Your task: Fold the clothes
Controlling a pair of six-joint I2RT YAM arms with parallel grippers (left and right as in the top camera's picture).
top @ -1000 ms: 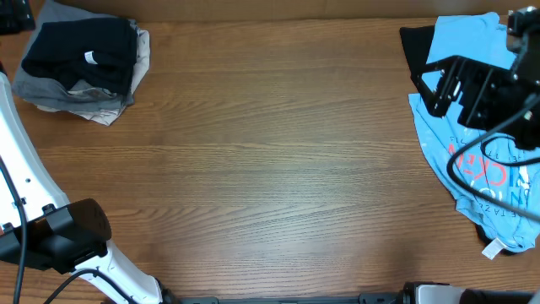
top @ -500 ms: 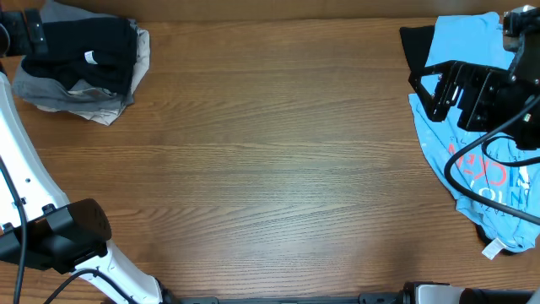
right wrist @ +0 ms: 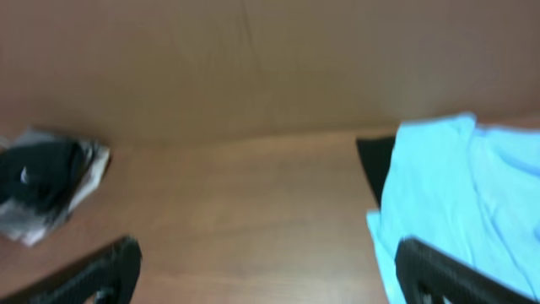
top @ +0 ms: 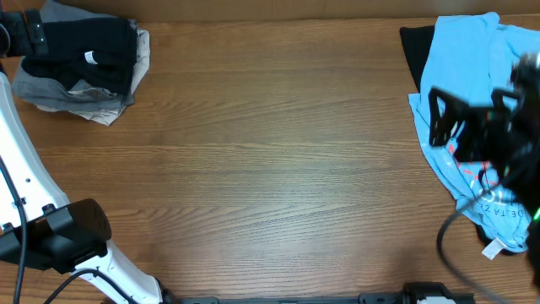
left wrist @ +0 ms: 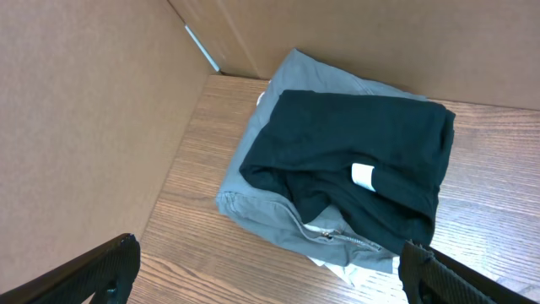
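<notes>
While the right arm (top: 485,135) shows only as a blur from overhead, it sits over the blue tee (top: 464,59), which lies unfolded at 3 o'clock on the desk (top: 270,152). The black tee (top: 84,46) lies folded at 10 o'clock on a grey pile (top: 51,89).

From the left wrist, the black tee (left wrist: 354,160) fills the centre, label (left wrist: 364,176) up. The left jaws stand wide apart at 7 and 5 o'clock, holding nothing.

From the right wrist, blurred, the blue tee (right wrist: 456,203) lies at 4 o'clock and the pile (right wrist: 46,186) at 9. The right jaws are spread apart, empty.
</notes>
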